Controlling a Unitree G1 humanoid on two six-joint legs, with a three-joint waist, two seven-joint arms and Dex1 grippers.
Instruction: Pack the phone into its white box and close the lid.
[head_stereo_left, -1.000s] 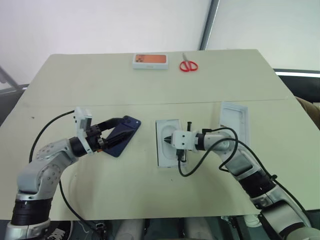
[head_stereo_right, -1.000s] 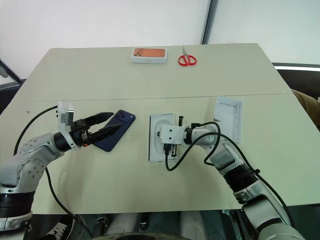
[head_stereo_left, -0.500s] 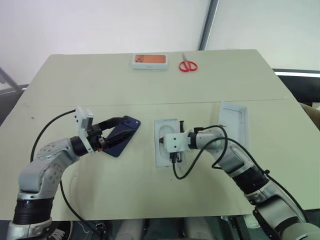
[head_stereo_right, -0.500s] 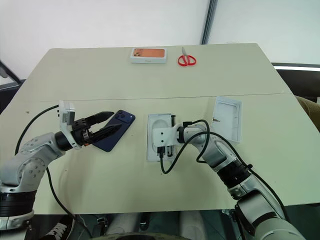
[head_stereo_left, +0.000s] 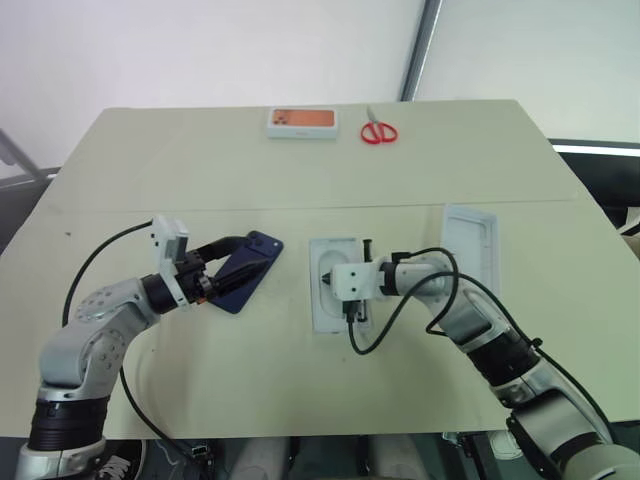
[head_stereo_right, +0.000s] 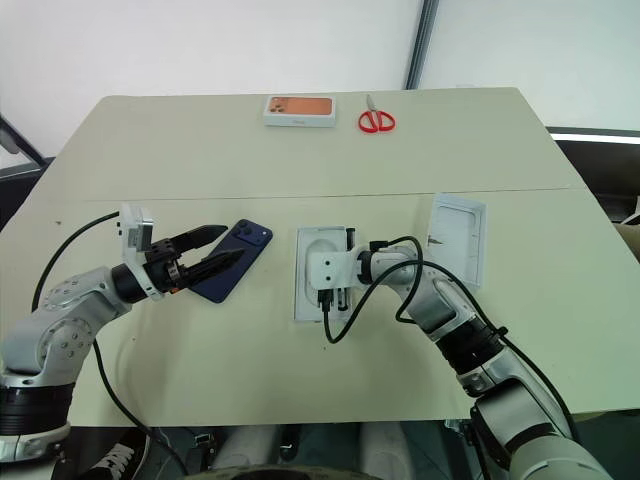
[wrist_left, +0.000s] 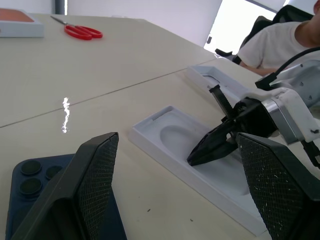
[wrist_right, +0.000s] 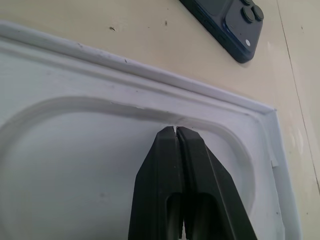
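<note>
Phone at our left gripper

Our left gripper gaped wide above the phone; our right gripper, pinched shut, touched the insert.

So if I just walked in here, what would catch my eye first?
Probably the two robot arms reaching over the table. The right gripper, fingers shut, pokes into a white tray with an oval hollow at the middle. To its left, the left gripper spreads its fingers over a dark blue phone. Red scissors brighten the far edge.
</note>
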